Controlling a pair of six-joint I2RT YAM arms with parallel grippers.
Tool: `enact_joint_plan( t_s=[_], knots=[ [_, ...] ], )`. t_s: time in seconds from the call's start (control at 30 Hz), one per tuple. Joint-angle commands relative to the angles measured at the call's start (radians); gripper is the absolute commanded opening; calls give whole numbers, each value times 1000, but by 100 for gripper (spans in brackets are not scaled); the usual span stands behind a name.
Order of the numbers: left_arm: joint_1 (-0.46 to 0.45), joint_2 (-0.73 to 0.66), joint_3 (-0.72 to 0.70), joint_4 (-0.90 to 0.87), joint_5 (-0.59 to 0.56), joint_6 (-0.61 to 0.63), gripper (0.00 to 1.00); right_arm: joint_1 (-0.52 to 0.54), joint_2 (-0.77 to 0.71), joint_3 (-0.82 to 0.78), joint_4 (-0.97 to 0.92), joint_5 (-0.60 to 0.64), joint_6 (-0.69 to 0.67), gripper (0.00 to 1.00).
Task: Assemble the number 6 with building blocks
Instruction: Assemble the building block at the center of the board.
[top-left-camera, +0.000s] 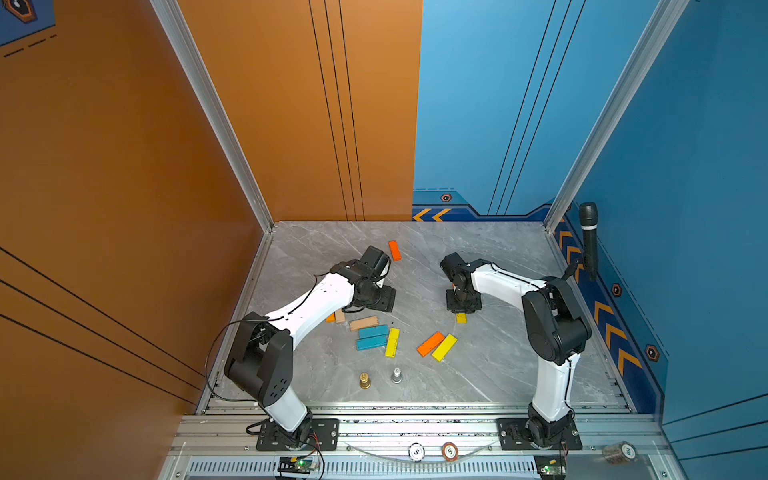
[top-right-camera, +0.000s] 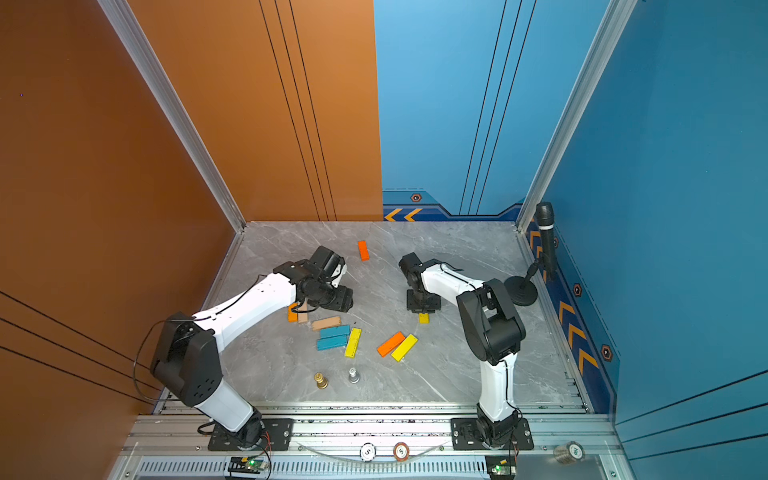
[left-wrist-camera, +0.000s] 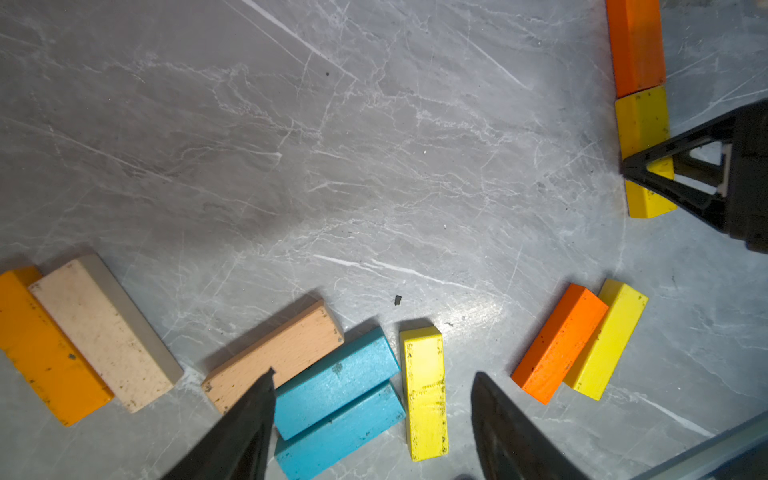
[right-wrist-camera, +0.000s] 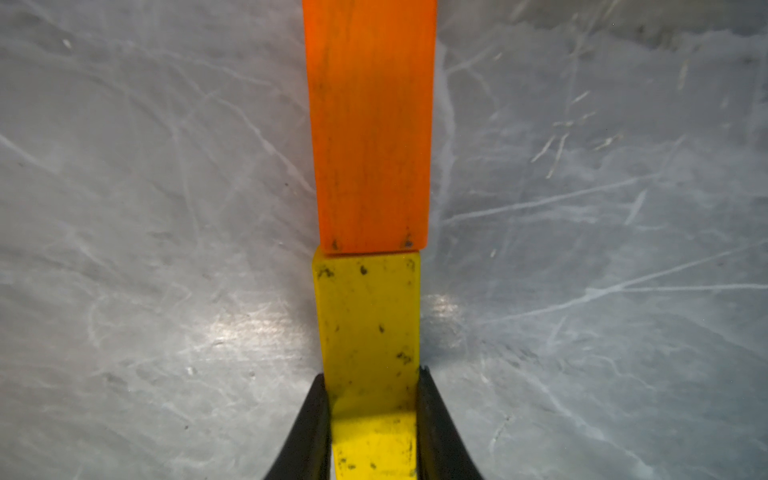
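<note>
**Right gripper clamped on a yellow block butted against an orange one**

The only readable writing is on two round chip discs on the front rail. The white chip (top-left-camera: 416, 451) and the brown-orange chip (top-left-camera: 450, 451) each show a "5". The marking on a third, striped disc (top-left-camera: 620, 452) farther along the rail is too small to read.

Eleven flat rectangular wooden building blocks can be counted: four orange, three yellow, two teal-blue and two plain tan. A small gold pawn-like figure (top-left-camera: 365, 380) and a silver pawn-like figure (top-left-camera: 397, 375) stand on the grey marble tabletop (top-left-camera: 498, 374). One black microphone (top-left-camera: 589, 237) stands by the blue wall.

The right gripper (right-wrist-camera: 372, 374) is clamped on the long sides of the held yellow block (right-wrist-camera: 368, 316). Its short end touches the end of the abutting orange block (right-wrist-camera: 370, 124), and the two lie in one straight line. In both top views only one end of this yellow block shows beneath the gripper.

The left gripper (left-wrist-camera: 374, 376) hangs with its fingers apart over the two teal-blue blocks (left-wrist-camera: 336, 382), which lie side by side and touching.

- **Around the teal-blue pair:** the tan block (left-wrist-camera: 274, 357) lies against them, and the loose yellow block (left-wrist-camera: 426, 395) sits just beside their ends.
- **Toward the right gripper:** the paired orange block (left-wrist-camera: 559, 343) and the paired yellow block (left-wrist-camera: 606, 338) lie side by side.
- **Partly under the left arm:** the amber-orange block (left-wrist-camera: 45, 349) and the pale tan block (left-wrist-camera: 104, 332) touch.
- **Well apart at the back:** the lone orange block (top-left-camera: 394, 250).
</note>
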Motion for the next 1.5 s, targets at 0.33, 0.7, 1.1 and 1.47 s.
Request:
enact_joint_plan(
  t_s=[0.33, 0.7, 1.1, 1.47],
  knots=[
    [1, 9, -3, -4, -11, 13, 75, -6, -8, 25, -19, 19, -10, 44],
    [1, -14, -4, -3, -21, 12, 75, -6, -221, 106, -101, 70, -12, 64],
    [29, -108, -19, -4, -88, -20, 91, 185, -571, -298, -5, 147, 366, 68],
    [45, -163, -31, -2, -98, -36, 93, 427, -559, -428, 36, 166, 697, 62]
  ],
)
